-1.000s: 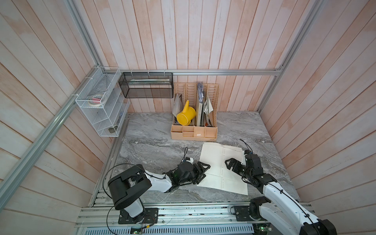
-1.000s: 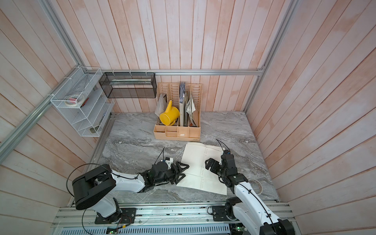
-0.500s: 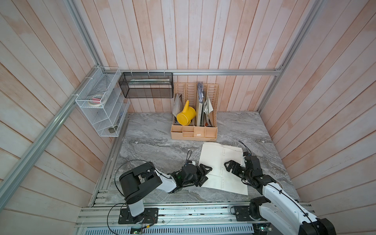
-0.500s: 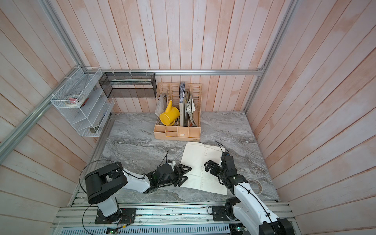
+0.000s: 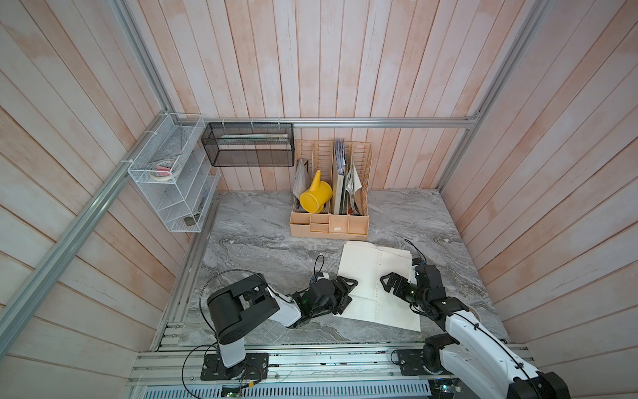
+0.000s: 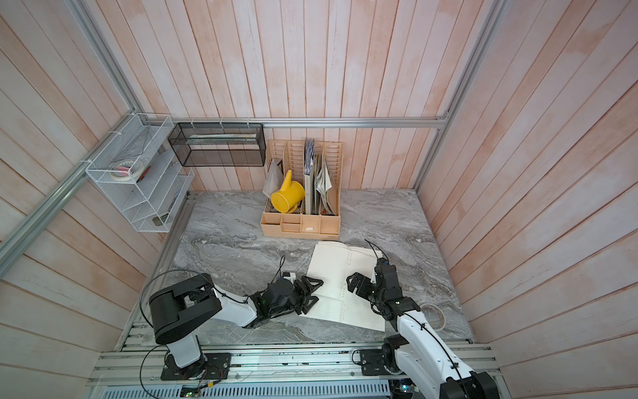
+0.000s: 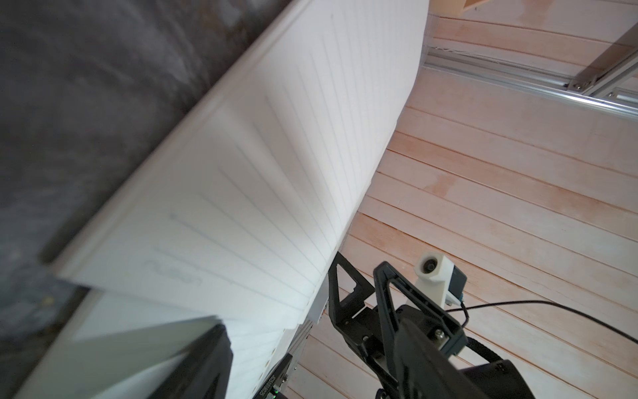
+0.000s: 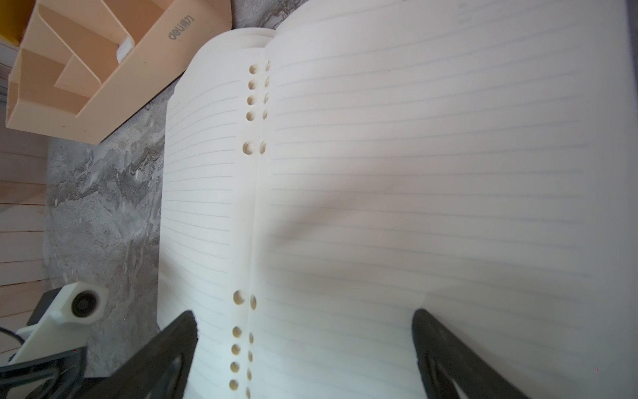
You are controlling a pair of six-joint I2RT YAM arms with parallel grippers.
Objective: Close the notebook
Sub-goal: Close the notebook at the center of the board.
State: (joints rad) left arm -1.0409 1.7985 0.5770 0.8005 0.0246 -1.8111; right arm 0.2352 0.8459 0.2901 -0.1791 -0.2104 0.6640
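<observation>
The left gripper [image 5: 347, 293], jaws spread, is pushing in further from the left under the near-left edge of the open notebook [image 5: 373, 269], which is lying near-right on the counter [image 5: 262, 248]. That page is curling upward (clearest from the left wrist), so closing is probably beginning. The right gripper [image 5: 389, 284], also spread, is hovering over the spine.

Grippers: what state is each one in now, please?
Left gripper: open, at the notebook's left edge.
Right gripper: open, holding nothing, above the notebook.
</observation>
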